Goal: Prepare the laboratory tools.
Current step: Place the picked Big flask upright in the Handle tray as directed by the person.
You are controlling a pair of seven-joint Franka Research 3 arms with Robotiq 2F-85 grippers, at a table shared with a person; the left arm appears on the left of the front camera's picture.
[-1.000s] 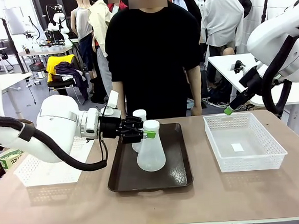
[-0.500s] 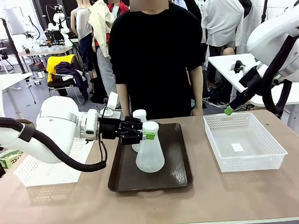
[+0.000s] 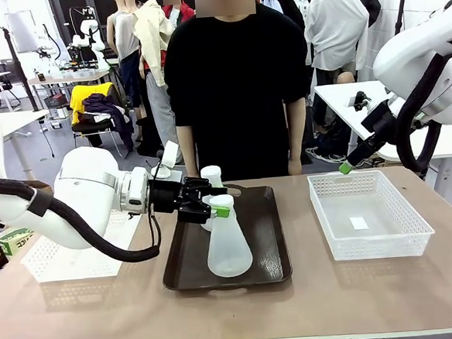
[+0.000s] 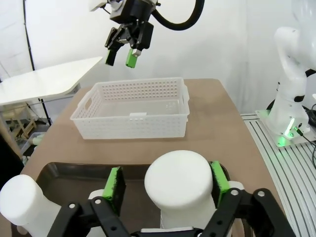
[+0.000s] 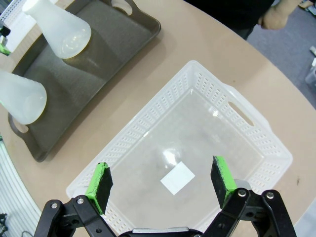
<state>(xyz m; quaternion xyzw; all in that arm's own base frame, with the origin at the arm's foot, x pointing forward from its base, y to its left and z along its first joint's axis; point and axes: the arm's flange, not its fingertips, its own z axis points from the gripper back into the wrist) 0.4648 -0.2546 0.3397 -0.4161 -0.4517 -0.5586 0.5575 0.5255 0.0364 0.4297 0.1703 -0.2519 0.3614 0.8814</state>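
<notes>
While half a second ago the near flask (image 3: 229, 243) stood a little higher against the left claw (image 3: 218, 209), it now sits lower, its wide base down on the dark tray (image 3: 270, 271) and its neck tipped slightly toward the claw. Judging by that, the flask has been lowered onto the tray, so the carry to the tray is just ending.

The left arm reaches in level from the left, claw pointing sideways across the tray. From the left wrist, the two green pads (image 4: 115, 183) flank the flask's round white cap (image 4: 178, 178); one pad presses its side, while a thin gap seems to remain at the other, as the claw is opening to let go. The second flask (image 3: 211, 180) stands just behind the claw, farther along the tray, its cap close beside one finger.

The right claw (image 5: 161, 181) hangs well off to the far side, fingers spread wide with nothing between them, directly above the empty mesh basket (image 5: 237, 123) on the desk (image 5: 207, 44). A person (image 3: 232, 84) stands beyond the tray, arms down.
</notes>
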